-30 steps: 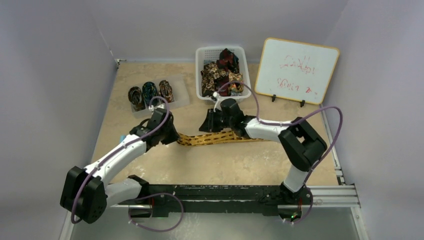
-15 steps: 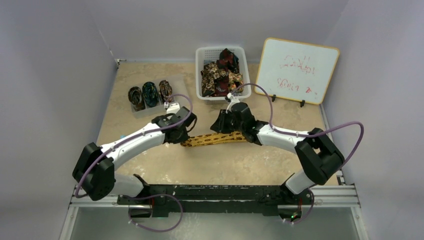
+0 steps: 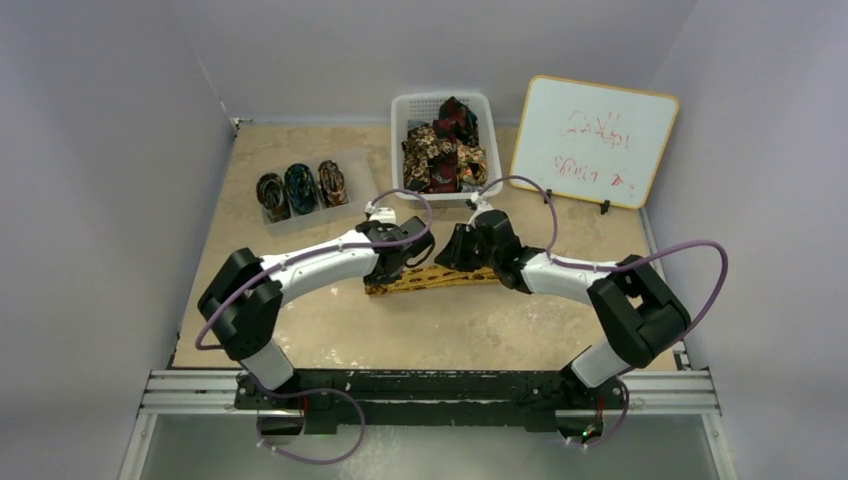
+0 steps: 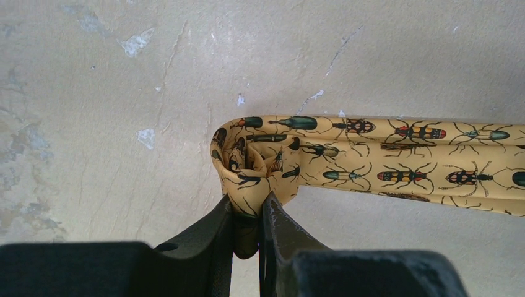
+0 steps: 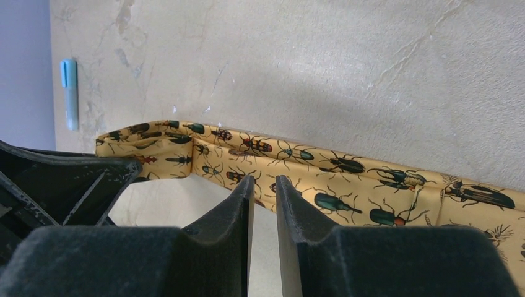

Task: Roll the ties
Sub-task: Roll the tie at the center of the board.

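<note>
A golden-yellow tie (image 3: pixel 440 279) printed with beetles lies across the middle of the table. My left gripper (image 3: pixel 405 265) is shut on its left end, where the fabric (image 4: pixel 247 154) is curled into a small loop; the jaws pinch the fold (image 4: pixel 249 207). The strip (image 4: pixel 396 164) runs off to the right, slightly raised over its shadow. My right gripper (image 3: pixel 452 254) sits close beside the left one. Its tips (image 5: pixel 263 182) stand almost together over the tie (image 5: pixel 347 173). More ties (image 3: pixel 440 150) fill the white basket (image 3: pixel 400 110).
Three rolled ties (image 3: pixel 300 188) sit in a clear tray at the back left. A whiteboard (image 3: pixel 595 140) with red writing stands at the back right. A blue marker (image 5: pixel 69 93) lies on the table to the left of the tie.
My left arm has swung right, carrying the tie's end a little to the right. The right gripper shifted slightly right.
</note>
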{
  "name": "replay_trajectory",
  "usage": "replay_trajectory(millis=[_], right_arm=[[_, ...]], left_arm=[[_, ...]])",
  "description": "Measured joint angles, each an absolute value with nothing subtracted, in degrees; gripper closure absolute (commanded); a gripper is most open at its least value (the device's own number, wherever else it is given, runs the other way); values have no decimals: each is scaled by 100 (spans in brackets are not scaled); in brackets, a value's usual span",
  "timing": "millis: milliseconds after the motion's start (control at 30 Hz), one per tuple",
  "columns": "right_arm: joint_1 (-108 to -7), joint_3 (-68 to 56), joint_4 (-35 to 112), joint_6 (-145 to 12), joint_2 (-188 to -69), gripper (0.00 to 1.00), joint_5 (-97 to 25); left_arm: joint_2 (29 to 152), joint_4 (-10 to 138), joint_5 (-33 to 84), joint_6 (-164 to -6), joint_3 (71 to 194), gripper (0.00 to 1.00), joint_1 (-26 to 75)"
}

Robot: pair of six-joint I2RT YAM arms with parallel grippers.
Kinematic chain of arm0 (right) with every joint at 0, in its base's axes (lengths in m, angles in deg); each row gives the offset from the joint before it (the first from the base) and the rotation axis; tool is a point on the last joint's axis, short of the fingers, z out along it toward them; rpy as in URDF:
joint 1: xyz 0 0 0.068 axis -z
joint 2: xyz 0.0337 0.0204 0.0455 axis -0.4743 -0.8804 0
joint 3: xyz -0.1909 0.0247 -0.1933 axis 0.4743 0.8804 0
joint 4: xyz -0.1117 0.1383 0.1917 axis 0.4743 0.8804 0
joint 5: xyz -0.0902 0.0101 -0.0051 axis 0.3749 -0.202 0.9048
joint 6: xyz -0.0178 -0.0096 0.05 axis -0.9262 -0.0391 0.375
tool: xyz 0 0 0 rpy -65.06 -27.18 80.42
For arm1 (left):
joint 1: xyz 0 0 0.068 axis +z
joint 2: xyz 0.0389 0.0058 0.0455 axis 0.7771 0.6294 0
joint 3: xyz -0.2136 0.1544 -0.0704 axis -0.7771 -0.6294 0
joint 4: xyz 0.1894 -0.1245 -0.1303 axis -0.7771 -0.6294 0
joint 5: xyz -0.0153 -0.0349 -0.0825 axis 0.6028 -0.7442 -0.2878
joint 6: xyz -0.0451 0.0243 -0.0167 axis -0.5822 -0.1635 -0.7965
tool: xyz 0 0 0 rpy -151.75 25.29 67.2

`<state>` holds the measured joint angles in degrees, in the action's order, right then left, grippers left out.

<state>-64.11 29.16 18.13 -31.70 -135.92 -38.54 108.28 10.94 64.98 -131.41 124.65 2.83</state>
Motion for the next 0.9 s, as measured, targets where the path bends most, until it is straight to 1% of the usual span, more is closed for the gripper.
replay_trajectory(millis=[233,533,700,800,867,900], right_arm=[[-6365,3087,1704,-3153,-13592,80,-4020],[-6349,3233,1164,-3004,-13780,82,-4697],[-6349,3312,1127,-2943,-13815,81,-4732],[-6345,3371,1118,-2886,-13763,80,-4669],[-6327,3432,1142,-2844,-13649,76,-4531],[-6312,3471,1164,-2803,-13564,71,-4422]], left_arm=[[11353,471,6808,-13307,13079,86,49],[11423,253,7101,-13112,13140,85,-25],[11783,261,7166,-12975,13228,83,-121],[11956,292,7158,-12927,13350,80,-202],[12050,355,7142,-12894,13468,75,-252],[12092,406,7121,-12870,13523,72,-274]])
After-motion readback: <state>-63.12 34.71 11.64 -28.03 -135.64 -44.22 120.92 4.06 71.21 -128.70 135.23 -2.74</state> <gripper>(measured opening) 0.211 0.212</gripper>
